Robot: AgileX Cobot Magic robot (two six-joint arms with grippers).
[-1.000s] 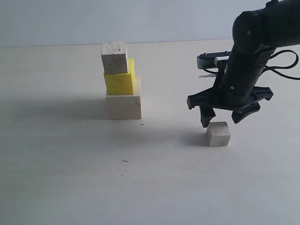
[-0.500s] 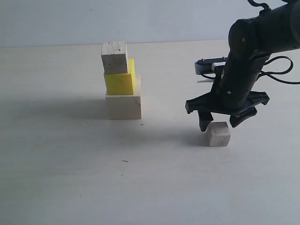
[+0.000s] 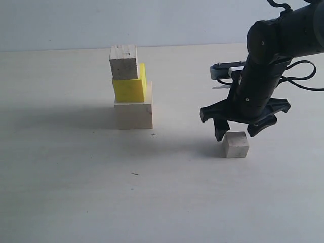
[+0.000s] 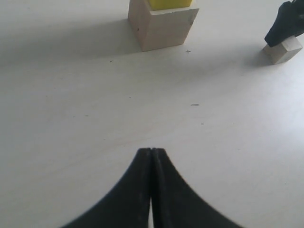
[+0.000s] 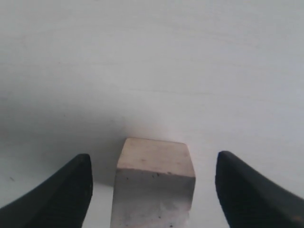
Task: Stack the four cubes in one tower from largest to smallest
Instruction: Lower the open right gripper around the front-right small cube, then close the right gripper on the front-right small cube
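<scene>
A tower stands at the table's left middle: a large pale wood cube [image 3: 133, 113] at the base, a yellow cube [image 3: 129, 87] on it, and a small greyish cube [image 3: 124, 62] on top, set slightly off to the left. The second small greyish cube [image 3: 236, 145] lies on the table to the right. My right gripper [image 3: 239, 130] hangs open just above it, one finger on each side, not touching; the wrist view shows this cube [image 5: 154, 183] between the spread fingers. My left gripper [image 4: 151, 153] is shut and empty, far from the tower's base [image 4: 164, 26].
The pale tabletop [image 3: 76, 192] stretches wide around the tower and the loose cube. A light wall [image 3: 152, 23] closes the back. The right arm's black cables [image 3: 304, 76] hang at the right edge.
The right gripper has dropped a little and shifted slightly left over the loose small cube during the first half second, then held still. The tower and left gripper have not moved.
</scene>
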